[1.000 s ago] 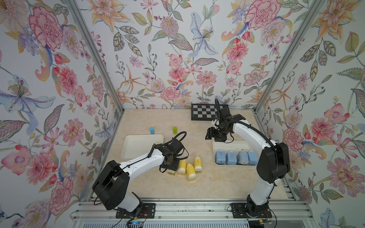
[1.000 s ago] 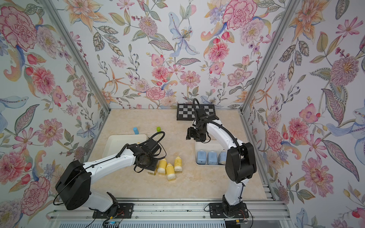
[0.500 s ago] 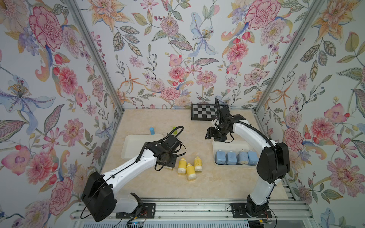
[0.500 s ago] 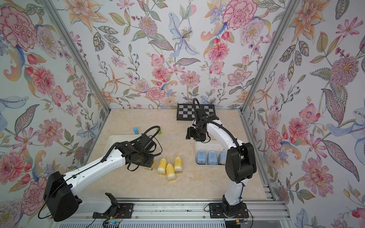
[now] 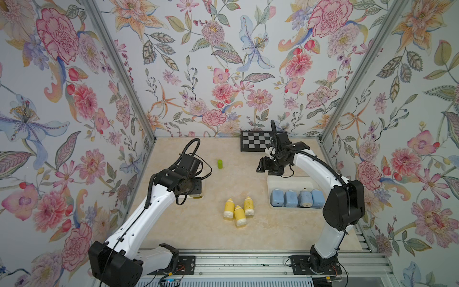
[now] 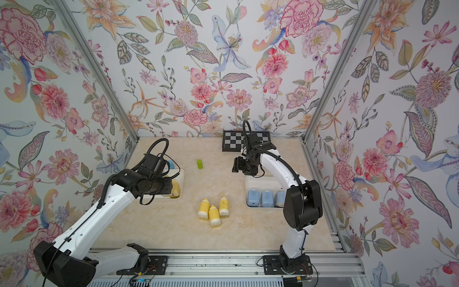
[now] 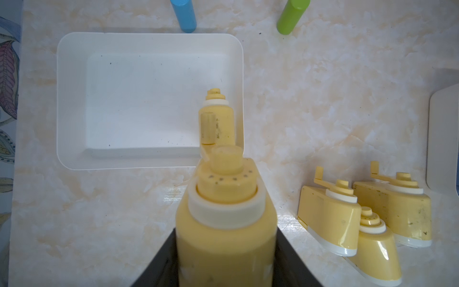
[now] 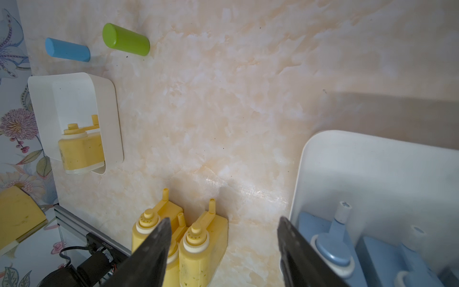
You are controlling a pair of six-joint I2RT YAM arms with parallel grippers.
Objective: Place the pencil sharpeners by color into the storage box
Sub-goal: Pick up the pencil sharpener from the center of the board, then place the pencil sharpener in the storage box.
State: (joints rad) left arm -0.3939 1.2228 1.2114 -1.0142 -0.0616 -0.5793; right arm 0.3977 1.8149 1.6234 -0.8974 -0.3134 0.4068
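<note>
Left gripper was clamped on a yellow sharpener above the left tray's five-o'clock corner, where a second yellow sharpener lay inside. Three loose yellow sharpeners lay on the table toward six o'clock. Right gripper stood released and empty at eleven o'clock of the right tray, which held four blue sharpeners.

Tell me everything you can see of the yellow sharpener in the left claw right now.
The yellow sharpener is a glossy plastic bottle shape with a pale cream collar, a stepped yellow cap ringed with small dots, and a round knob on top. The left claw grips its sides between black fingers. It hangs at the edge of the white box, touching nothing else visible.
</note>
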